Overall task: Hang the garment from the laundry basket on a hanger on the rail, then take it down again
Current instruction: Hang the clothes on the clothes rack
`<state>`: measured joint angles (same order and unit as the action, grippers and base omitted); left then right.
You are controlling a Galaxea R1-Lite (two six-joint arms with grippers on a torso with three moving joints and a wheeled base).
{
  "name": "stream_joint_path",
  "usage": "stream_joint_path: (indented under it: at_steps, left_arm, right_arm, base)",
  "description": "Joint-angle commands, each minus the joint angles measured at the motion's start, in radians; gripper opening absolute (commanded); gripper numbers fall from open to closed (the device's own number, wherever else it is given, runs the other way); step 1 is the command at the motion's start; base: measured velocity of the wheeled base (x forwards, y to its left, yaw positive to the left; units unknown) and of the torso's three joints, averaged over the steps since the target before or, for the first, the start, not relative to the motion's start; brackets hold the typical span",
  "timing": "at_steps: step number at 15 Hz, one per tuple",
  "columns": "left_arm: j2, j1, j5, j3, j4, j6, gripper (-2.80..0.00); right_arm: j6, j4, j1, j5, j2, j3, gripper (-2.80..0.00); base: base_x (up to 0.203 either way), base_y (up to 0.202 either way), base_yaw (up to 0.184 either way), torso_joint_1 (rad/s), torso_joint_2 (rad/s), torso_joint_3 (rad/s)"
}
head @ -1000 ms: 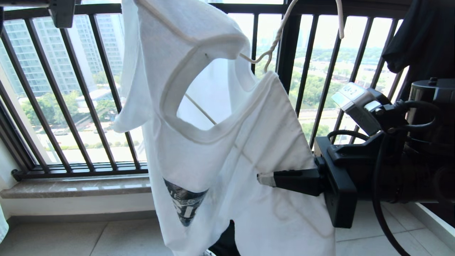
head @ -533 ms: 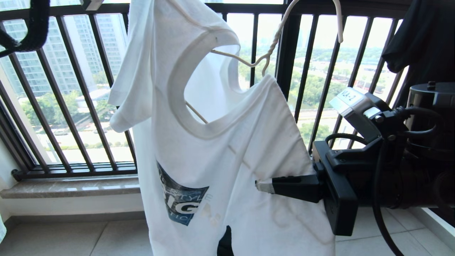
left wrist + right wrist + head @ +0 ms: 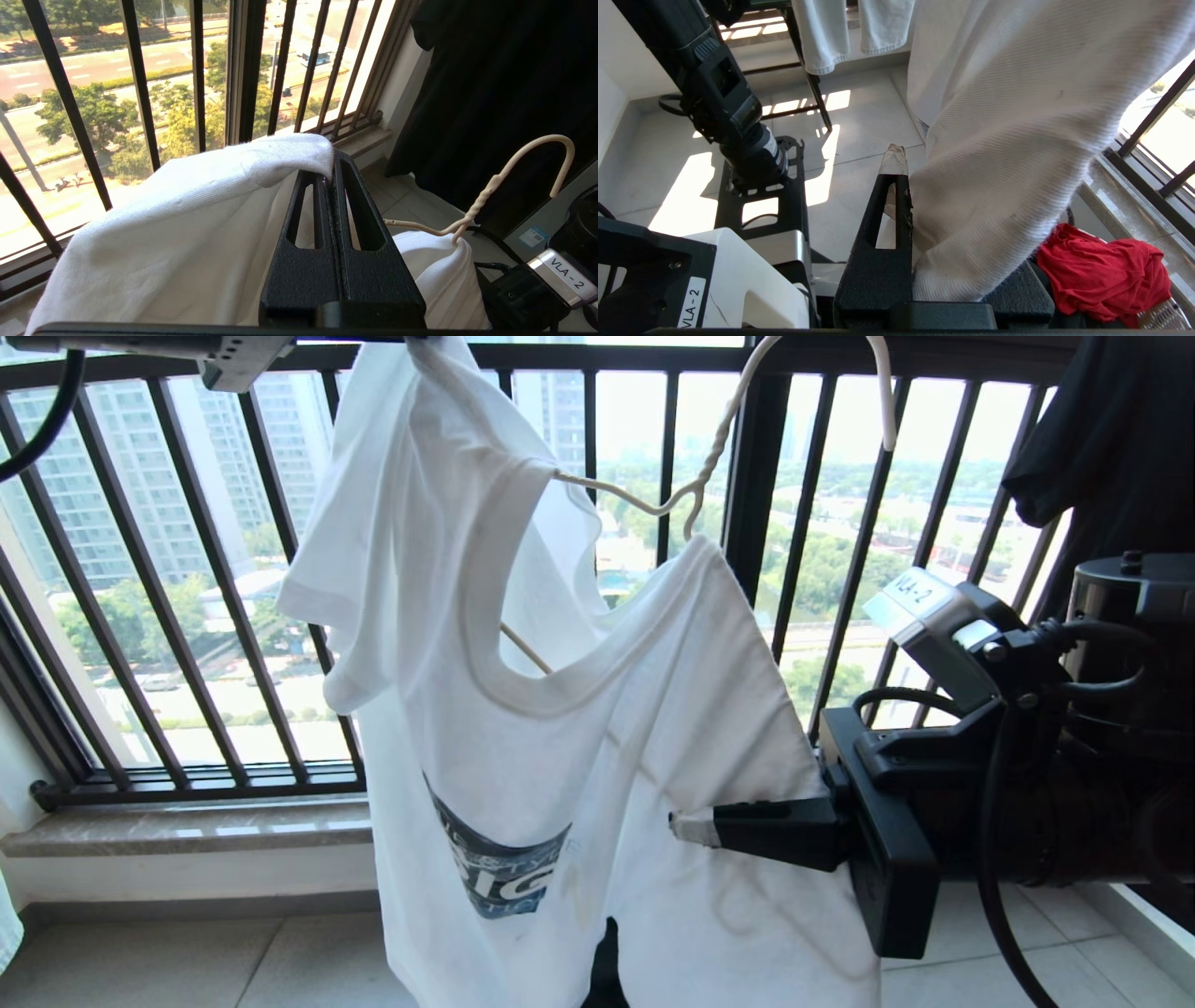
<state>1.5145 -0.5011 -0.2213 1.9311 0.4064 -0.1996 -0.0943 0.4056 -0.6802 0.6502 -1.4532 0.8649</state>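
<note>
Mid-dressing of the hanger [image 3: 653,504]: the left gripper [image 3: 327,179] had its fingers clamped tight on the garment [image 3: 597,775] up high, the right gripper [image 3: 695,826] pinched hanger end and cloth low, and the next move probably called for drawing the neckline over the free arm.

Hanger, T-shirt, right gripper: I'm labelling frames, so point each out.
hanger [image 3: 714,448], head view, twisted neck.
T-shirt [image 3: 653,709], head view, chest fabric.
right gripper [image 3: 695,826], head view, fingertips at the shirt.
</note>
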Motion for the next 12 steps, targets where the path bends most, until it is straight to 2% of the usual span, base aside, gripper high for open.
stream_joint_path:
  at_steps: [1,4,12]
  left_arm:
    - [-0.058,-0.005,-0.018,0.006,-0.001,-0.004,-2.80]
    - [-0.080,-0.004,-0.012,0.016,-0.072,-0.007,-2.80]
    - [-0.062,0.023,-0.012,-0.023,-0.068,-0.005,-2.80]
  right_arm:
    - [-0.001,0.002,0.001,0.003,-0.006,0.000,-2.80]
    - [-0.001,0.003,-0.001,0.003,-0.006,0.000,-2.80]
    - [-0.001,0.004,0.001,0.002,0.001,0.002,-2.80]
  base:
    - [0.000,0.000,0.000,0.000,0.00,0.000]
    - [0.000,0.000,0.000,0.000,0.00,0.000]
    - [0.000,0.000,0.000,0.000,0.00,0.000]
